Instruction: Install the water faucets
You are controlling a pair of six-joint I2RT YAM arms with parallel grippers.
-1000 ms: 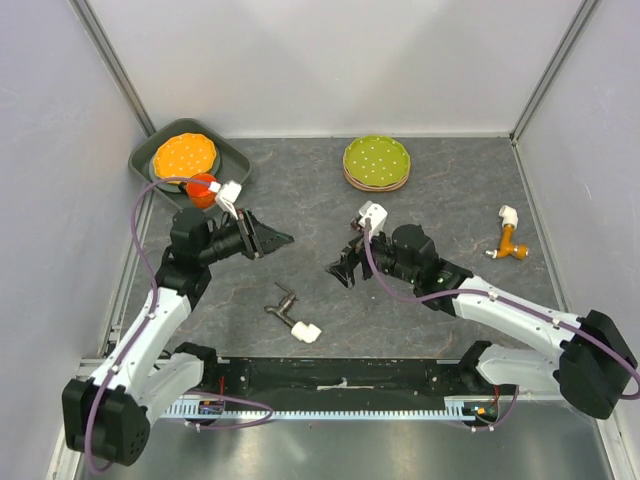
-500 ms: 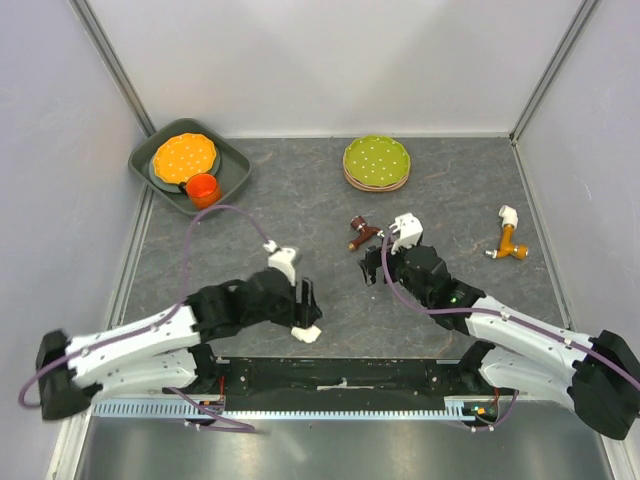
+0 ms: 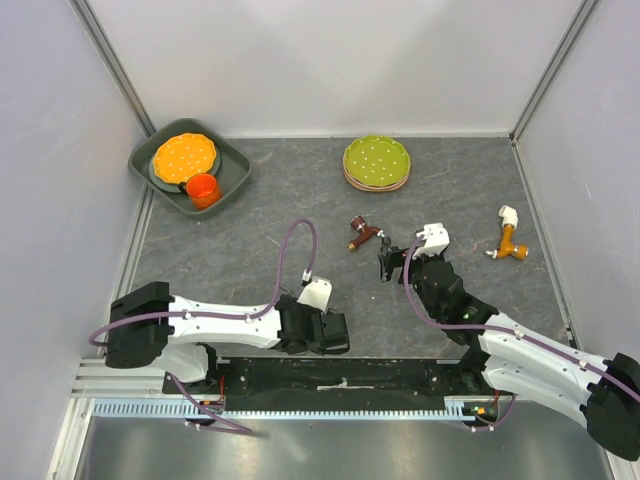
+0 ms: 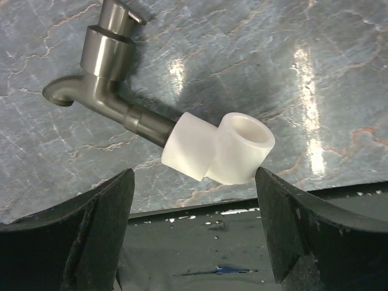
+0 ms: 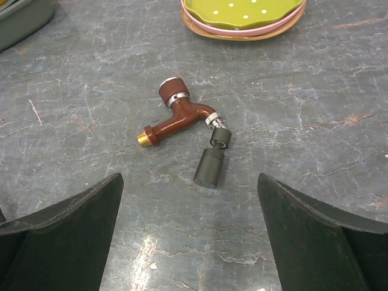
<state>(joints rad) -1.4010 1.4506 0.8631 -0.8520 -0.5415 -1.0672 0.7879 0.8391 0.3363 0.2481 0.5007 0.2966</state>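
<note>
Left gripper point(image 4: 194, 182) jaws spread wide, gripping nothing, dark grey tap point(image 4: 103, 91) with its stem in white elbow point(image 4: 224, 148) lying on table point(image 4: 315, 54) between them, right gripper point(image 5: 189, 179) wide open and empty before reddish-brown tap point(image 5: 179, 118), green dotted plates point(image 5: 242, 15) beyond

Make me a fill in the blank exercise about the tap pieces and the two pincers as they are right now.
The dark grey tap is plugged into a ___ elbow fitting. The left pincer stands ___ rather than shut, gripping nothing. Beyond the right pincer lie the reddish-brown tap and a ___ dotted plate.
Missing words: white, open, green.
</note>
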